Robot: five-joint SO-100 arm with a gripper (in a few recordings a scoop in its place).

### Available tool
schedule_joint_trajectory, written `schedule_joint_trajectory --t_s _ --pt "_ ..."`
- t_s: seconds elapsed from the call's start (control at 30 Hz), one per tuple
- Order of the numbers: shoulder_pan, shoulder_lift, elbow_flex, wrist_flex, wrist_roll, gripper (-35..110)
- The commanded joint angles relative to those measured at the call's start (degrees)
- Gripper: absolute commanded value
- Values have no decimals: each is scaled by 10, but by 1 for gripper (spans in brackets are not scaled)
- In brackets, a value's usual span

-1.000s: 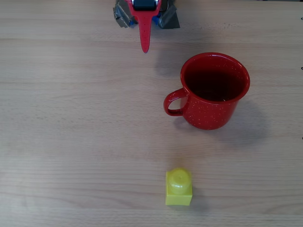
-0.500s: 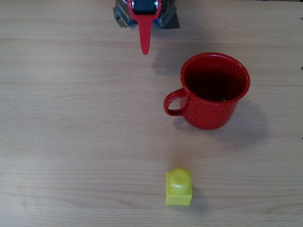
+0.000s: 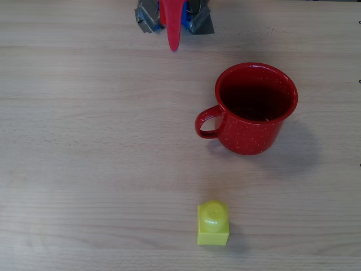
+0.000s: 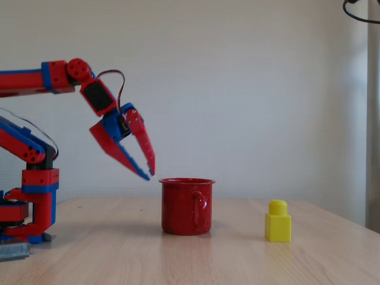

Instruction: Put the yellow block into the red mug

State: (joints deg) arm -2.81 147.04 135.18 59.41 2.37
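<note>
In the overhead view, the yellow block [image 3: 212, 224] sits stud-up on the wooden table [image 3: 84, 158] at about 6 o'clock, all by itself. The red mug [image 3: 255, 107] stands upright well apart from it around 2 o'clock, handle pointing left. My gripper [image 4: 148, 172] hangs in the air at 12, fingertips nearly together, holding nothing.

Arm [image 3: 172, 17] cropped at top edge

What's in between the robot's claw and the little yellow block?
In the fixed view, the red mug stands between the end effector and the yellow block. In the overhead view the mug sits to the right of that line, on bare table.
</note>
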Motion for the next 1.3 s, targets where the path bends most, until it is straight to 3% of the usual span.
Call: schedule_joint_trajectory --t_s 0.0,0.57,0.87,1.27 --pt "-18 -54 -104 25 6 0" --pt "-10 -510 -561 96 56 0" --pt "-15 -657 -745 109 53 1" --pt "-72 -789 -902 148 25 36"
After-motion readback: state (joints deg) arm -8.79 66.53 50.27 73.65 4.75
